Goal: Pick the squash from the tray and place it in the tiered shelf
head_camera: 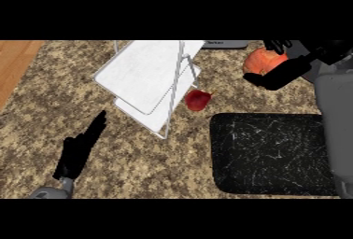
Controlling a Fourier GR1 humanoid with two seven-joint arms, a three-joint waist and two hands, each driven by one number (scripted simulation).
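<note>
The right robot hand (279, 70) sits at about two o'clock in the head view, its black fingers and thumb curled round the orange squash (263, 61), which is lifted off the tray and held over the counter near the back edge. Only part of the squash shows; the hand covers its right and lower sides, so how far the fingers wrap beneath it cannot be told.

From there the tiered shelf (148, 74) lies towards nine o'clock, its white tiers tilted in this view and framed by thin wire rails. Between hand and shelf, at about seven o'clock from the squash, a small red fruit (198, 100) rests on the counter just beside the shelf's near rail. The dark tray (269, 154) lies at about six o'clock from the hand, bare where it shows.

The risks as I judge them: the squash is round and held largely from one side, so it could roll out of the fingers during the sideways carry. A low approach could catch the wire rail or knock the red fruit. Set down near a tier's edge, the squash could roll off.

The left robot hand (81, 149) rests at eight o'clock, fingers straight and holding nothing, well apart from the shelf.
</note>
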